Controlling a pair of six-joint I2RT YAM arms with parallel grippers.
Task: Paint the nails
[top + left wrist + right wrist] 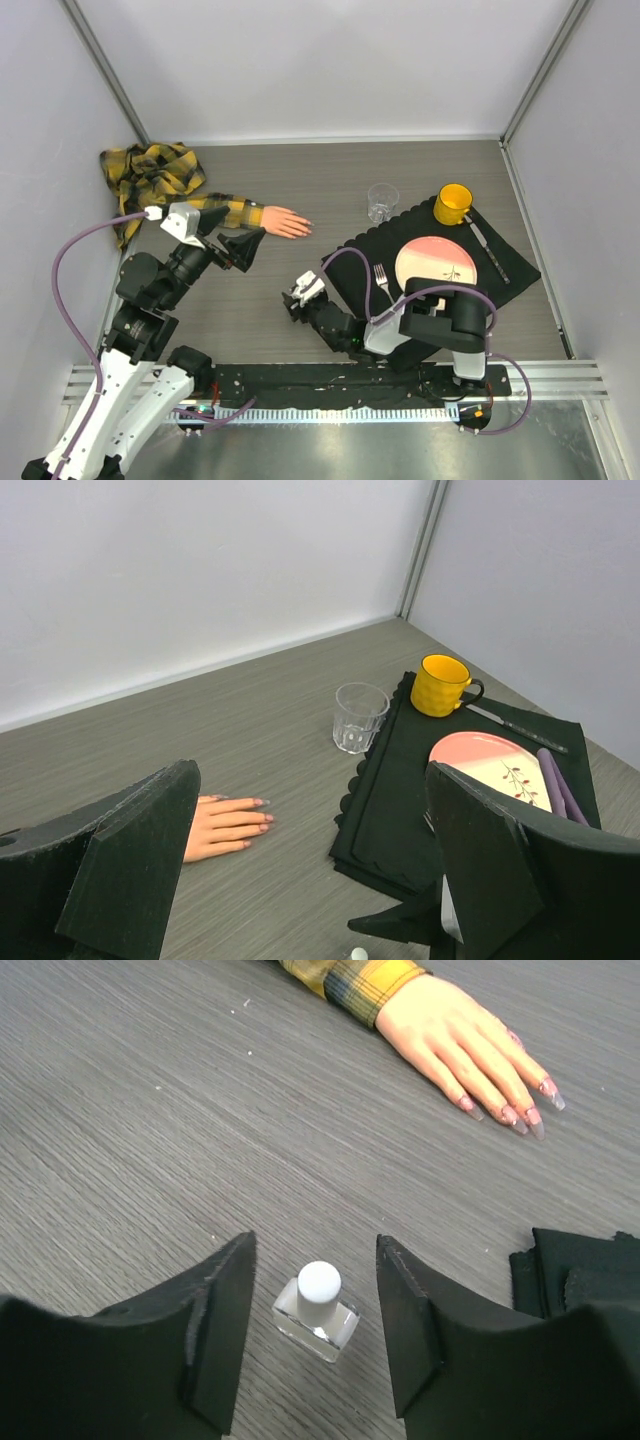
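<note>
A peach-pink fake hand (285,222) lies flat on the table, sticking out of a yellow-black plaid sleeve (225,210). Its nails (522,1118) show pinkish in the right wrist view. The hand also shows in the left wrist view (225,825). A small clear bottle with a white cap (318,1310) stands upright on the table. My right gripper (315,1252) is open, with a finger on each side of the bottle and not touching it. My left gripper (245,250) is open and empty, held above the table just near of the sleeve.
A black placemat (510,255) at the right holds a pink plate (435,262), a fork (383,280), a knife (488,245) and a yellow mug (452,204). A clear glass (382,202) stands beside the mat. The bunched plaid cloth (150,170) lies far left.
</note>
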